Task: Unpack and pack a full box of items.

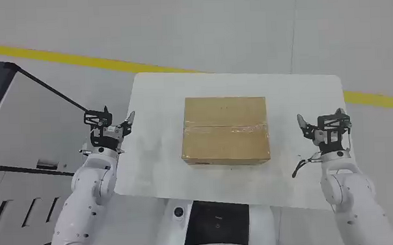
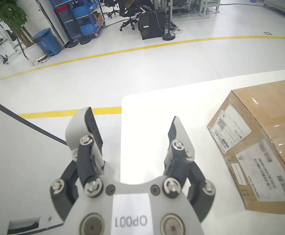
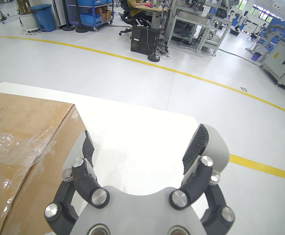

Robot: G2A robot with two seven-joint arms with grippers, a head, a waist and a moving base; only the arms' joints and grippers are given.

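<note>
Top view shows a closed cardboard box [image 1: 226, 129] at the middle of the white tabletop [image 1: 157, 104], its top seam sealed with clear tape, well apart from both arms. In the left wrist view, white printed labels sit on the side of the box that faces the left claw [image 1: 109, 117], which hangs over the tabletop's left edge with its fingers spread apart and nothing between them. The right claw [image 1: 321, 117] hangs just inside the right edge, likewise spread and empty.
</note>
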